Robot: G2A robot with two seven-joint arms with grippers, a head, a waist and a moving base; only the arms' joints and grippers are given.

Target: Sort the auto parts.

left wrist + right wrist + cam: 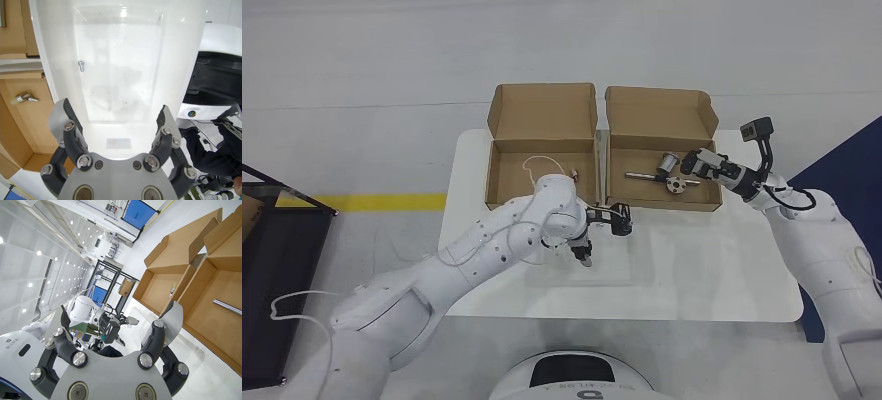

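Left gripper (114,106): jaws wide apart, nothing between them, hanging over one end of the clear tray (122,47). The tray lies flat on the white surface (722,270). One small silver bolt (81,66) lies on its side in the tray, close to the tray wall that faces the boxes and well apart from the gripper pads (70,113). The left cardboard box (542,170) stands just beyond the tray's far edge with its lid flap up. A short metal fitting (23,97) lies on that box's floor, near the wall next to the other box. The right cardboard box (662,150) stands beside it with a narrow gap between them, beyond the tray's far right corner, also with its flap up. A steel rod (642,176) lies on the right box's floor, with a round metal part (674,184) just beside its end. Right gripper (689,162): above the right box, past the tray's far right corner, near the rod and the round part. In its wrist view the jaws are spread and hold nothing.
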